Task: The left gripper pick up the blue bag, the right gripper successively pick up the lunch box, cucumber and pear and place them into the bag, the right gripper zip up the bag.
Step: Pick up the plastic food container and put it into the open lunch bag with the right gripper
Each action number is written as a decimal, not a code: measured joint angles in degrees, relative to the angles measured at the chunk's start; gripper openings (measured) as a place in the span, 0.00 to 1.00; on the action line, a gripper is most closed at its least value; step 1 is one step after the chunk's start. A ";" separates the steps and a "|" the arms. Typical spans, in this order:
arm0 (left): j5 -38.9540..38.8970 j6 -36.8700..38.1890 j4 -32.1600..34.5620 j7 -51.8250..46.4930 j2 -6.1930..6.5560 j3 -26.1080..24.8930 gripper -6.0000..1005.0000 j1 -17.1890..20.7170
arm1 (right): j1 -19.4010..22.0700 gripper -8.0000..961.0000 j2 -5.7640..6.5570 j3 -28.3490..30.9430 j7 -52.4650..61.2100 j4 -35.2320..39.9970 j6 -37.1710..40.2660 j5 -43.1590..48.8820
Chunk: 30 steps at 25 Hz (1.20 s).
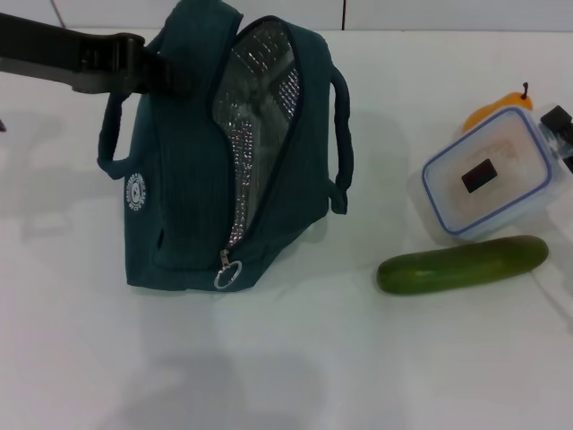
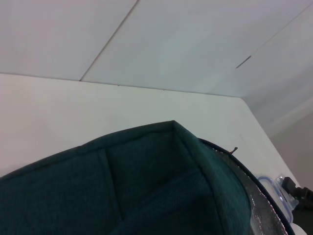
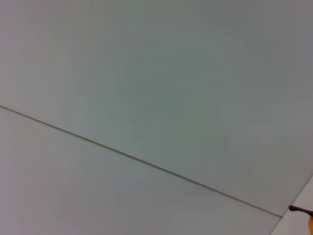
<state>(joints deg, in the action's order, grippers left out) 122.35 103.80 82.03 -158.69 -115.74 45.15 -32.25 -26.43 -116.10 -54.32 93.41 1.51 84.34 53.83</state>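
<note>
The blue bag (image 1: 192, 170) stands upright at about ten o'clock on the white table (image 1: 295, 358), its zipper run open so the foil lining gapes toward the food, ready to be loaded. The ring pull (image 1: 227, 273) hangs at the low end of the zip, facing the robot. The left gripper (image 1: 148, 64) reaches in from nine o'clock and grips the bag's top edge, seemingly to keep it standing and the mouth wide. At three o'clock the lunch box (image 1: 488, 175) sits tilted, one end raised; the right gripper (image 1: 562, 125) is at its far corner, though I cannot tell if it is clamped. The pear (image 1: 492, 109) peeks out behind the box; the cucumber (image 1: 461, 264) lies just in front of it, untouched.
</note>
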 joint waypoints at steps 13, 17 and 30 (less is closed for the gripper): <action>-0.07 0.00 -0.03 0.05 -0.04 0.03 0.05 -0.02 | -0.39 0.11 0.02 0.13 0.24 0.73 4.41 -3.25; -0.57 -0.01 -0.03 0.05 -0.15 0.07 0.05 -0.05 | -0.93 0.11 0.14 0.20 1.61 1.18 7.33 -6.44; -0.83 -0.09 -3.83 0.74 -0.46 0.78 0.05 -2.06 | -12.52 0.11 -0.11 -0.15 7.89 5.10 14.03 -13.96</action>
<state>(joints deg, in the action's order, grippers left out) 121.52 103.71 78.20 -157.95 -116.20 45.92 -34.32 -38.95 -116.20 -54.47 101.30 6.61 98.37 39.87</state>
